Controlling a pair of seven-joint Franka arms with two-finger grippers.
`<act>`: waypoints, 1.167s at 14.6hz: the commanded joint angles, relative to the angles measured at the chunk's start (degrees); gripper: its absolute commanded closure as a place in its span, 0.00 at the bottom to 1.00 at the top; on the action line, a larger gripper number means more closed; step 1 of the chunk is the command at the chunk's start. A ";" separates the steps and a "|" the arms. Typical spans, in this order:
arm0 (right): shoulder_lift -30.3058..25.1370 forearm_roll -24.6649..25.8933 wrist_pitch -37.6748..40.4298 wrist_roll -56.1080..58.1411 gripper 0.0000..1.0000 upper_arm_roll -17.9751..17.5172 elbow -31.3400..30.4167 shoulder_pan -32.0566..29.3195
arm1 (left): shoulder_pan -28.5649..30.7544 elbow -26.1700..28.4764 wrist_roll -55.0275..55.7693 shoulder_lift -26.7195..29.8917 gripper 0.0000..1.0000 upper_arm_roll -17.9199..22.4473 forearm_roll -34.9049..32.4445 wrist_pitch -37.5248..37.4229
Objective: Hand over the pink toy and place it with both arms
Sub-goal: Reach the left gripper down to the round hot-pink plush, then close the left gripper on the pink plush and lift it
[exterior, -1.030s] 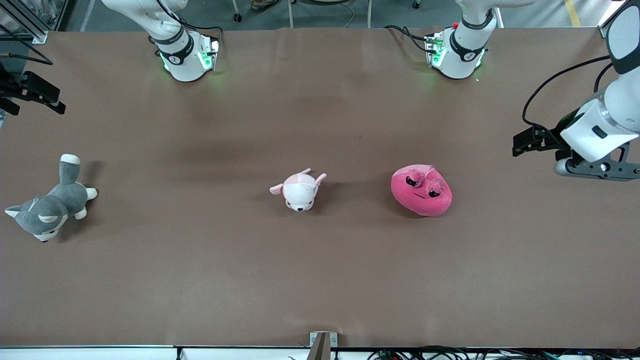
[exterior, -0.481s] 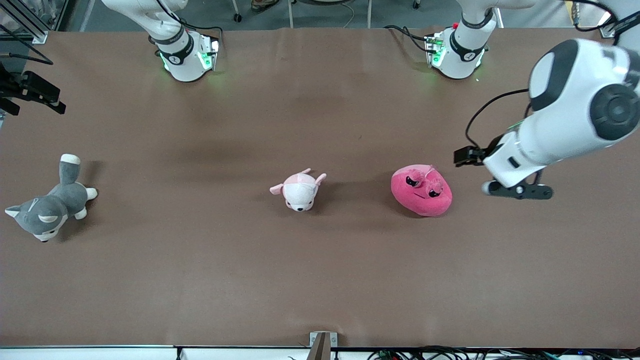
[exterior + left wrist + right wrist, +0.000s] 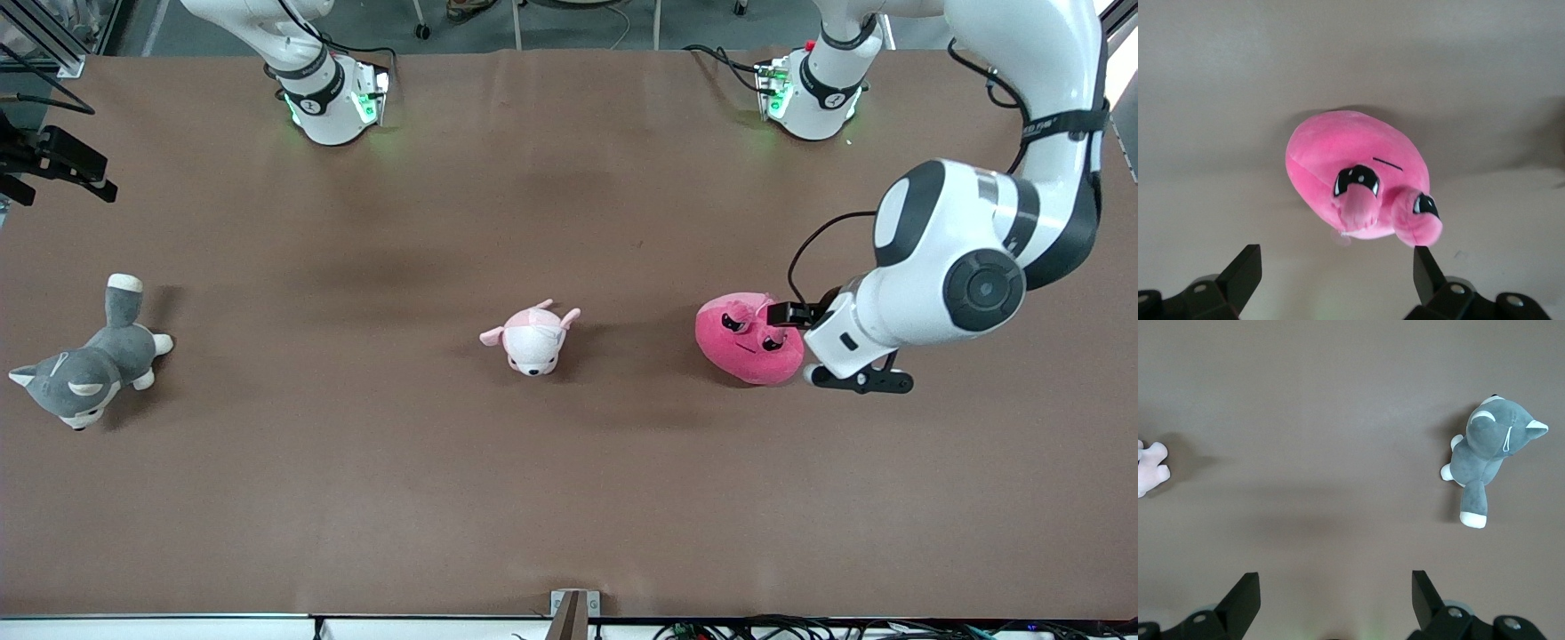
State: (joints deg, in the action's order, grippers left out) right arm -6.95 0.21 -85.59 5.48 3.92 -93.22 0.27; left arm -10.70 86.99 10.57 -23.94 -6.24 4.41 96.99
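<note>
Hot-pink toy — black eyes — brown table.

A brown table under even light (grey floor along its top edge)

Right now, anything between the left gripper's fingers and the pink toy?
Nothing. In the left wrist view, the left gripper is open and only bare table separates its fingertips from the pink toy.

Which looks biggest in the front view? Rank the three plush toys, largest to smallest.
1. Husky, the longest with its tail stretched out, though the pink toy comes close.
2. Pink toy, a compact rounded blob partly hidden by the left gripper.
3. Puppy, clearly the smallest.
</note>
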 commanded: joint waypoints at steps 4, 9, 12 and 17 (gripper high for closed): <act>-1.57 1.28 0.33 0.76 0.00 -0.06 -1.53 0.17 | -1.69 -0.60 1.11 -4.97 0.01 0.09 0.68 2.05; -1.57 1.20 0.51 0.76 0.00 -0.06 -1.53 0.17 | -2.75 0.19 3.14 -6.74 0.08 0.18 0.33 3.55; -1.49 1.20 0.51 0.76 0.00 -0.06 -1.53 0.17 | -1.87 0.89 3.05 -6.47 0.09 0.18 0.24 3.29; -1.49 1.28 0.86 0.76 0.00 -0.06 -1.53 0.09 | -1.78 1.68 3.05 -5.86 0.21 0.27 0.16 2.41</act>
State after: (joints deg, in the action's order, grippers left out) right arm -6.95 0.22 -84.60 5.65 3.93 -93.23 0.27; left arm -12.41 87.30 13.27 -31.20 -6.07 4.42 99.92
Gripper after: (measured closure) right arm 0.000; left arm 0.106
